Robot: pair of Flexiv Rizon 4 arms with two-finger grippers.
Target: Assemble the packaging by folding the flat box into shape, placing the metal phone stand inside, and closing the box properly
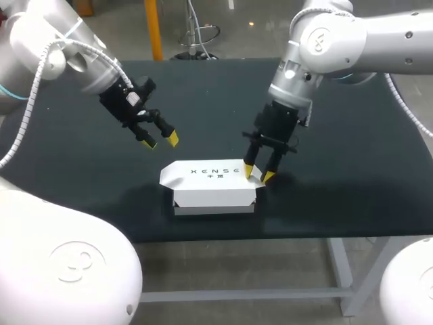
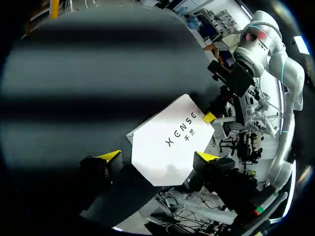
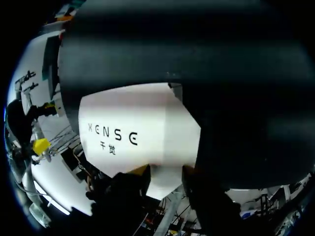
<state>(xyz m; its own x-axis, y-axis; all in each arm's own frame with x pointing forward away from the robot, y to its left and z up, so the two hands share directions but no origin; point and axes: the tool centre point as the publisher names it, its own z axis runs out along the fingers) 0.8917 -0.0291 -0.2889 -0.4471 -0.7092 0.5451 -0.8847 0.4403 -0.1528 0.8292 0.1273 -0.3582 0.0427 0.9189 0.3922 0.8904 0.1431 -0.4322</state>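
Centrally, toward the front edge of the dark worktop (image 1: 81, 169), lies the white box (image 1: 213, 186), already folded into a shallow rectangular shape. Its printed lid faces upward and lies flat over the body. A pointed flap projects at the box's left end, and a similar one shows at its right end. The front wall of the box is visible below the lid's edge in the head view.

The right arm enters from the right and descends steeply to the box's right end. The right claw (image 1: 258, 174) is set narrowly apart, and its yellow tips seem to rest on the right end of the lid, although the exact contact is hard to judge from above. In the right wrist view the same claw (image 3: 165, 172) stands over the narrow end of the box (image 3: 133, 132), with white card showing between its two dark fingers (image 3: 140, 173).

The left arm enters from the left. The left claw (image 1: 162, 141) hangs above the worktop, behind and to the left of the box, apart from it. Its fingers are spread wide and hold nothing. In the left wrist view this claw (image 2: 158, 157) frames the box (image 2: 170, 140) ahead of it, and the right claw (image 2: 209, 117) meets the box's far end.
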